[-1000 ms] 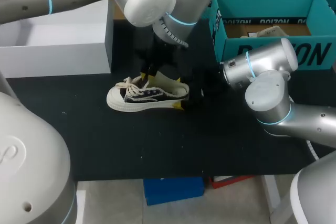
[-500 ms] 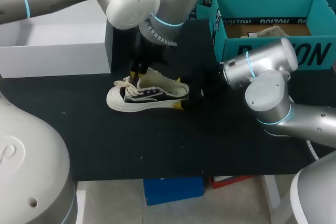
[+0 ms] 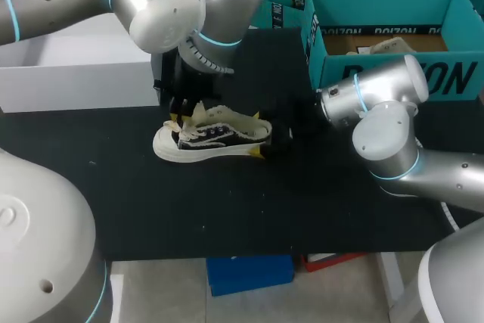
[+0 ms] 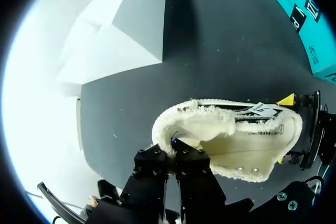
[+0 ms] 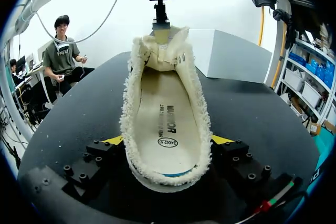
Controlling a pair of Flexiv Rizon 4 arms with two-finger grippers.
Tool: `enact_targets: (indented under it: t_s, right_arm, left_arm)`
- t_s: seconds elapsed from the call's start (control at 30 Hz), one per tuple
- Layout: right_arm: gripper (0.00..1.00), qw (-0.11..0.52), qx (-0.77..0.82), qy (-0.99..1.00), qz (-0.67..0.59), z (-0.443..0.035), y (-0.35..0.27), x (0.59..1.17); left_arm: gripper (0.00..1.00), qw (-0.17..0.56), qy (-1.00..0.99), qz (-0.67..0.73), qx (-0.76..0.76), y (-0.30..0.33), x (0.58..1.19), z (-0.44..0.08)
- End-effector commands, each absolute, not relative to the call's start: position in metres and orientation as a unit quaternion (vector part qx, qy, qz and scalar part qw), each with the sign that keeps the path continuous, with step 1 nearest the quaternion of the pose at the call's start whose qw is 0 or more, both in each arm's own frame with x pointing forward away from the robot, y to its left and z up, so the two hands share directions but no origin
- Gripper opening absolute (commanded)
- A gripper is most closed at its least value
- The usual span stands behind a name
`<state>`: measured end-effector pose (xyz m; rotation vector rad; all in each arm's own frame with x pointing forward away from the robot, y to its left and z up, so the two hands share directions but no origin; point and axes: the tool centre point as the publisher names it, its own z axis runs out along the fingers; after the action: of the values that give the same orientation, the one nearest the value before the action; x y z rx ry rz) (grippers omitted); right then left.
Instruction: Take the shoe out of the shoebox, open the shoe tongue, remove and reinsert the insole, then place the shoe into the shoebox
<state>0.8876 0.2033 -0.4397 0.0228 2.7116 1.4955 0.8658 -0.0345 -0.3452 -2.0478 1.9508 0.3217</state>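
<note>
A dark low sneaker (image 3: 215, 140) with a white sole and cream fleece lining lies on the black table, its toe to the left. My left gripper (image 3: 180, 111) is over the laces and shut on the fleecy tongue (image 4: 205, 127), which it holds lifted toward the toe. In the left wrist view its fingertips (image 4: 174, 148) pinch the tongue's edge. My right gripper (image 5: 168, 142) clamps the heel, one yellow tip on each side. The cream insole (image 5: 167, 124) lies flat inside the shoe. The white shoebox (image 3: 76, 66) stands at the back left.
Teal cardboard boxes (image 3: 378, 35) stand at the back right, behind my right arm. Bare black tabletop (image 3: 227, 209) runs from the shoe to the front edge.
My left gripper has moved left, toward the toe, drawing the tongue forward with it. The shoe and my right arm have stayed put.
</note>
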Motion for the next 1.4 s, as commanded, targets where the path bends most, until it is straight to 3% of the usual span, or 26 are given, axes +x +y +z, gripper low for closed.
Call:
enact_targets:
  t_s: [0.03, 0.13, 0.2, 0.27, 0.3, 0.33, 0.37, 0.4, 0.93, 1.4]
  right_arm:
    - [0.0, 0.022, 0.009, 0.876, 0.482, -0.443, 0.204, 0.888]
    - [0.0, 0.022, 0.009, 0.876, 0.482, -0.443, 0.204, 0.888]
    - [0.0, 0.022, 0.009, 0.876, 0.482, -0.443, 0.204, 0.888]
    - [0.0, 0.022, 0.009, 0.876, 0.482, -0.443, 0.204, 0.888]
    - [0.0, 0.022, 0.009, 0.876, 0.482, -0.443, 0.204, 0.888]
    - [0.0, 0.022, 0.009, 0.876, 0.482, -0.443, 0.204, 0.888]
    - [0.0, 0.022, 0.009, 0.876, 0.482, -0.443, 0.204, 0.888]
    - [0.0, 0.022, 0.009, 0.876, 0.482, -0.443, 0.204, 0.888]
    - [0.0, 0.022, 0.009, 0.876, 0.482, -0.443, 0.204, 0.888]
    - [0.0, 0.022, 0.009, 0.876, 0.482, -0.443, 0.204, 0.888]
  left_arm:
    - [0.0, 0.138, 0.676, 0.107, -0.716, -0.021, 0.864, -0.352]
    - [0.0, 0.133, 0.675, 0.112, -0.717, -0.02, 0.863, -0.356]
    - [0.25, 0.127, 0.677, 0.114, -0.716, -0.019, 0.863, -0.359]
    - [0.29, 0.126, 0.677, 0.115, -0.716, -0.018, 0.864, -0.359]
    - [0.38, 0.124, 0.677, 0.115, -0.716, -0.018, 0.865, -0.359]
    - [0.55, 0.123, 0.678, 0.115, -0.716, -0.017, 0.865, -0.357]
    - [0.83, 0.122, 0.678, 0.114, -0.716, -0.017, 0.866, -0.357]
    - [1.0, 0.119, 0.683, 0.108, -0.713, -0.017, 0.867, -0.355]
    - [1.0, 0.084, 0.793, 0.003, -0.604, -0.037, 0.876, -0.309]
    - [1.0, 0.052, 0.955, -0.072, -0.282, -0.089, 0.88, -0.272]
